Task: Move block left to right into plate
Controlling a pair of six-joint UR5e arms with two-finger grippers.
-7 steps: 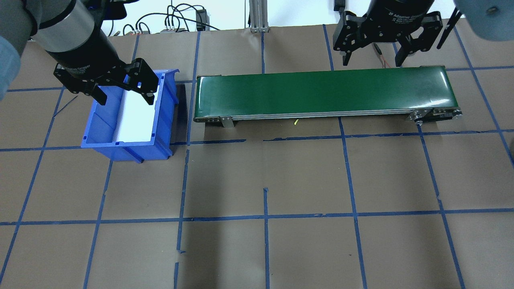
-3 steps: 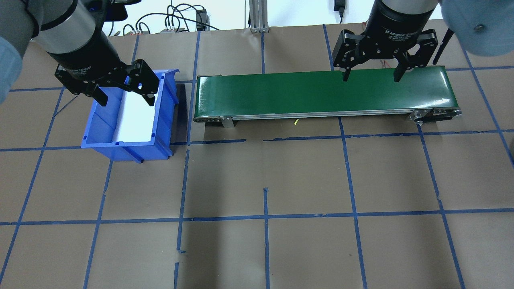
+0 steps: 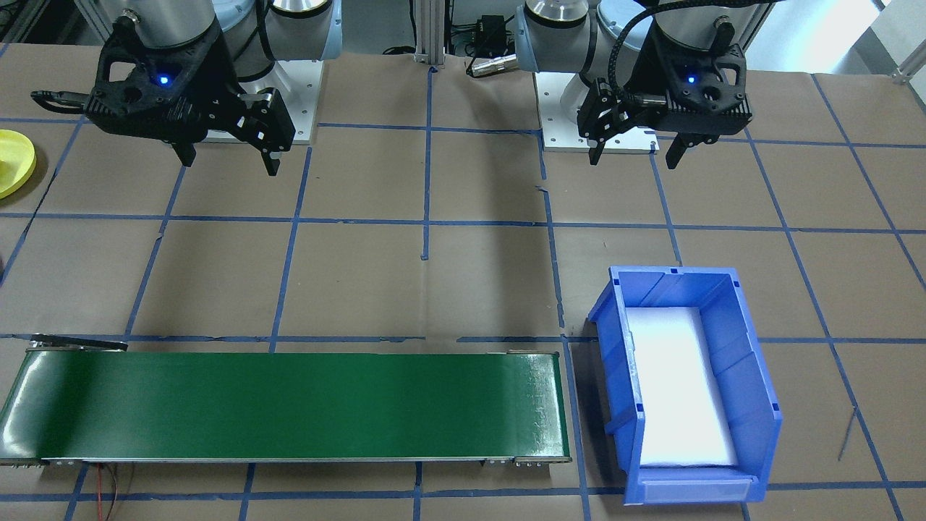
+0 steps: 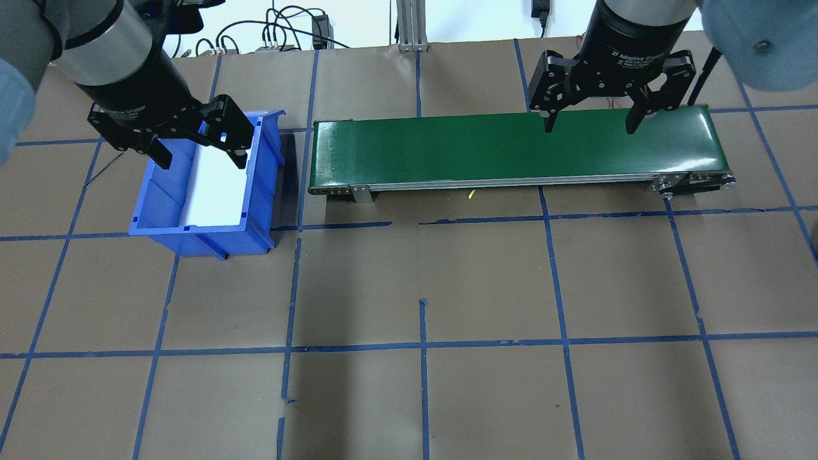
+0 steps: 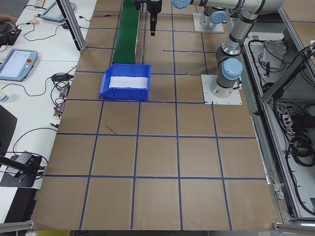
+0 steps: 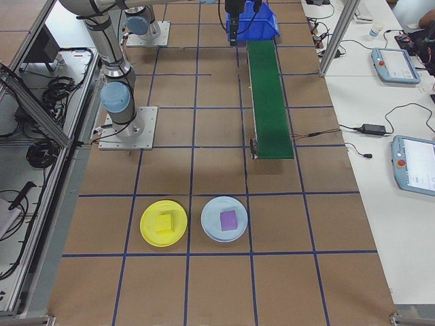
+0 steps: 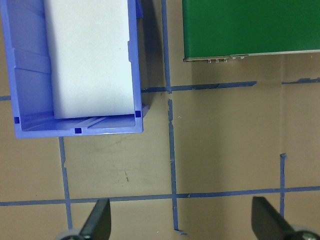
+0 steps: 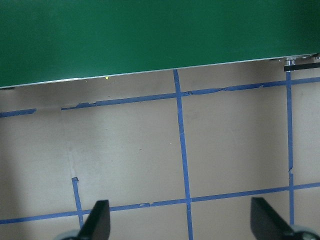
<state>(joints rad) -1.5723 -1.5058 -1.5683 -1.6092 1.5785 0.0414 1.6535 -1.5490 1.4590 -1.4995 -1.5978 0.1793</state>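
Note:
The yellow plate (image 6: 163,225) lies on the table beyond the belt's right end, and its edge shows in the front view (image 3: 13,163). A yellow block (image 6: 164,222) rests on it. My left gripper (image 4: 201,161) hangs open over the table just in front of the blue bin (image 4: 259,185), nothing between its fingers (image 7: 98,221). My right gripper (image 4: 590,128) is open and empty above the table in front of the green conveyor belt (image 4: 447,150). In the front view, the left gripper (image 3: 634,161) and the right gripper (image 3: 230,166) both stand well above the table.
The bin (image 3: 752,391) holds only a white liner (image 3: 676,391). A light blue plate (image 6: 207,221) with a purple block (image 6: 228,219) lies beside the yellow one. Blue tape lines grid the brown table; cables and tablets lie past the far edge.
My right gripper has come down a little, still in front of the belt. The left gripper has barely moved.

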